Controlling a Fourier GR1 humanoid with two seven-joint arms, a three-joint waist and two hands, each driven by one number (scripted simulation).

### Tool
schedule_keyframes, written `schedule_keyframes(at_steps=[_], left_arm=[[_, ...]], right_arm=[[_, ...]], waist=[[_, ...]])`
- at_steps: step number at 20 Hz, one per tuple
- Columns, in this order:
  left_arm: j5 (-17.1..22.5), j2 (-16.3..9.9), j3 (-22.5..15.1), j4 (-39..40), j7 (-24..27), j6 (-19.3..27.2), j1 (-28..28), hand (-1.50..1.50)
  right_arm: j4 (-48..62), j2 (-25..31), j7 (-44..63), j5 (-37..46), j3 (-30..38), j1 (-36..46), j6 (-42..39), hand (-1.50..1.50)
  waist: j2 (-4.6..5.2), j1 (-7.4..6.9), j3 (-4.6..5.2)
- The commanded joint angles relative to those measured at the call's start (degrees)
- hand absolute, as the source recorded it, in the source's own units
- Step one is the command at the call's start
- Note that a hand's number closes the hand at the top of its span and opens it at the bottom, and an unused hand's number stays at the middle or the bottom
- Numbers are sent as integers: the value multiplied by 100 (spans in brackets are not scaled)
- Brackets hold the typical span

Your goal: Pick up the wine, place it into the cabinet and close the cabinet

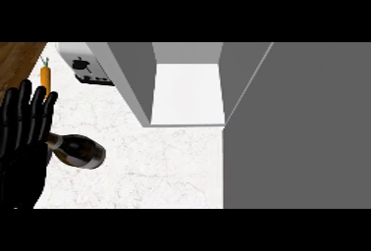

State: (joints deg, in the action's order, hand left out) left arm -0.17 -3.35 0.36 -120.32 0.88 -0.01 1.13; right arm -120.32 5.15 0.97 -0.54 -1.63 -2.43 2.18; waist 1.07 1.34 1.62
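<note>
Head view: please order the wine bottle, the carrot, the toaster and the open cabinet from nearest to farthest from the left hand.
From the left hand, at the view's left edge:
1. Wine bottle: standing on the counter, right beside the hand; contact cannot be told.
2. Carrot: just above the fingertips.
3. Toaster: up and to the right, past the carrot.
4. Cabinet: farthest, at the view's middle, door open.

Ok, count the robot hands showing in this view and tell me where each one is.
1. The left hand stands open at the view's left edge, fingers up, beside the wine bottle standing on the counter. The right hand is out of view.
</note>
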Motion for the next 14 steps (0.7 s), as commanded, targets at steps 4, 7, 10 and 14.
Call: schedule_keyframes(at_steps=[4,7,10,14], left_arm=[[1563,-878,357,154,497,-1696,-23,-150],[2486,-629,-285,567,198,-2292,232,-150],[3453,-1089,41,479,-2,-2911,637,-150],[4204,-1358,186,-296,-847,-2633,685,-150]], right_arm=[[-523,-78,-15,287,-412,-436,-36,-150],[-461,122,213,-445,-837,-375,-789,-150],[-931,227,373,-661,-842,-790,-918,-150],[-1664,381,1041,-965,-706,-836,-931,-150]], waist=[[-128,-92,-147],[-74,-81,-141],[-133,-110,-154],[-126,-137,-162]])
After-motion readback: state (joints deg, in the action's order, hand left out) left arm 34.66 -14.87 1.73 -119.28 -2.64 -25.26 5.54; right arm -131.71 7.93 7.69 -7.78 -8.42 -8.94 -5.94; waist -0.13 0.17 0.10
